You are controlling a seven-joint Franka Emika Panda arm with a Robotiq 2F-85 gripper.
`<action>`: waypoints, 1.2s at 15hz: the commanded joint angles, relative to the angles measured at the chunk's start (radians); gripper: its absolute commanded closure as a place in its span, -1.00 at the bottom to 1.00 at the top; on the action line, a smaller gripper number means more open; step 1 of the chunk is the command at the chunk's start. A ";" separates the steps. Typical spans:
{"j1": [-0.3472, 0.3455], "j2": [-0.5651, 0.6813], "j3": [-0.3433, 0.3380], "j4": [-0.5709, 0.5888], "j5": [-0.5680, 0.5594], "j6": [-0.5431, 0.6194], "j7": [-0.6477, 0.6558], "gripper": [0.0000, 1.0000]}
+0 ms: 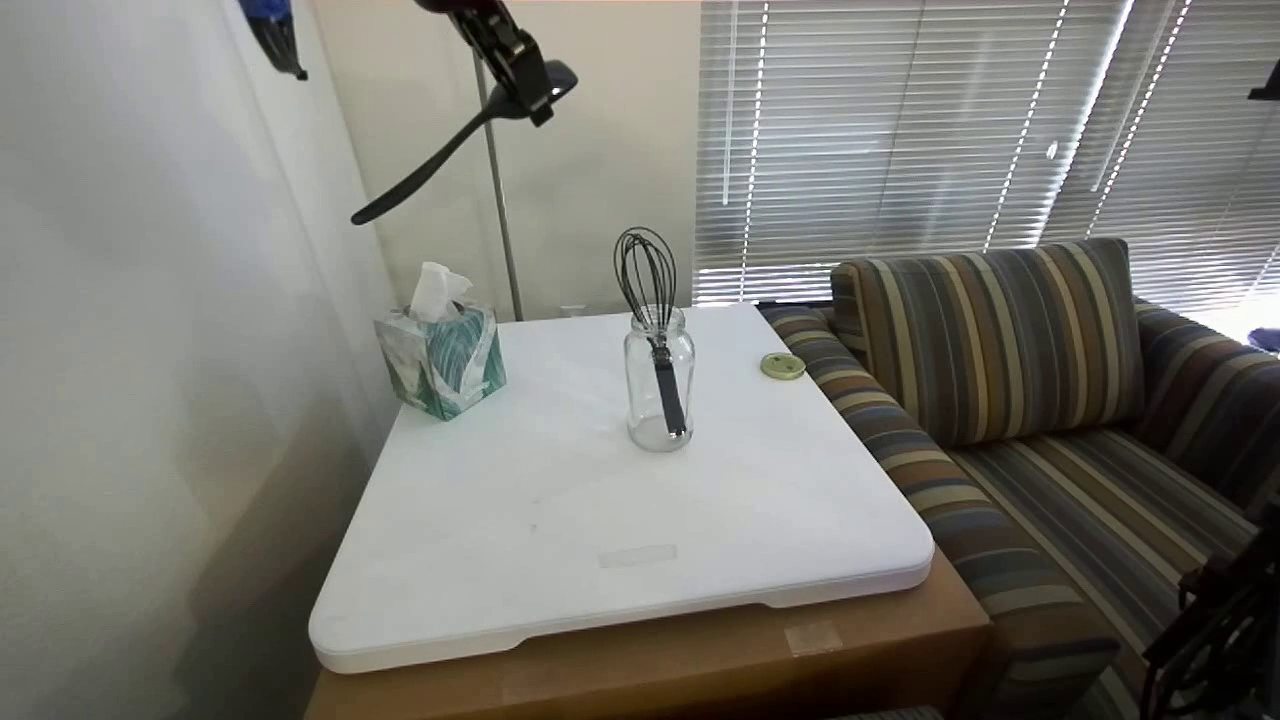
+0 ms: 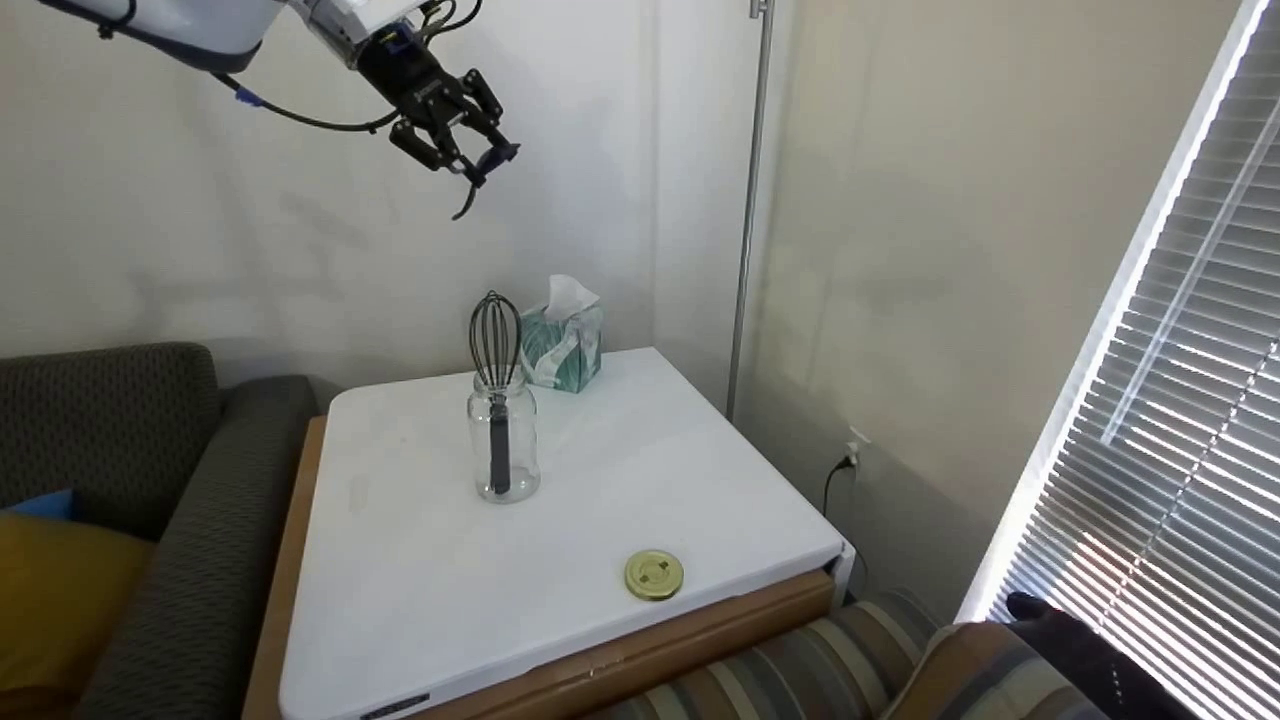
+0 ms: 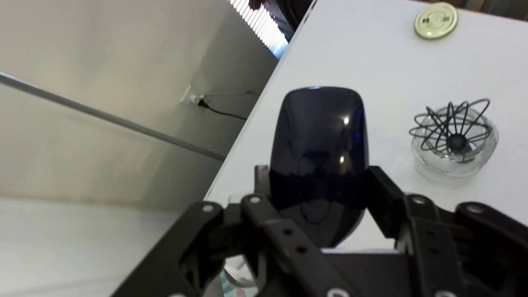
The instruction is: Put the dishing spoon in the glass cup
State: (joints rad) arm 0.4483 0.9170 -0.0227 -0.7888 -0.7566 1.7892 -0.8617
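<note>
My gripper [image 1: 535, 108] is shut on the black dishing spoon [image 1: 420, 178], high above the white table. In the wrist view the fingertips [image 3: 319, 181] grip both sides of the spoon's bowl [image 3: 319, 136]. In an exterior view the handle slants down and away from the gripper to the left. The gripper [image 2: 480, 172] and spoon [image 2: 497, 157] also show in an exterior view, the handle mostly hidden. The clear glass cup [image 1: 643, 400] stands upright on the table, below and apart from the spoon. It also shows in an exterior view [image 2: 522, 450] and the wrist view [image 3: 435, 163].
A dark wire whisk [image 1: 645, 275] stands in the glass, wires up, above the rim. A teal tissue box [image 1: 440, 365] stands near the wall. A round gold lid [image 2: 654, 575] lies on the white table [image 1: 480, 540]. A striped armchair [image 1: 990, 350] adjoins the table. A metal pole [image 2: 752, 220] stands behind.
</note>
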 commanded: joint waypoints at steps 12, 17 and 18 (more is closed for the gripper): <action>0.091 -0.109 -0.094 0.083 -0.265 -0.880 -0.067 0.34; 0.058 -0.102 -0.029 0.032 -0.290 -1.041 -0.183 0.34; 0.044 -0.099 -0.012 0.022 -0.283 -1.044 -0.206 0.34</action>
State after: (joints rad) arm 0.5341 0.8222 -0.0844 -0.7211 -1.0302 0.7758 -0.9979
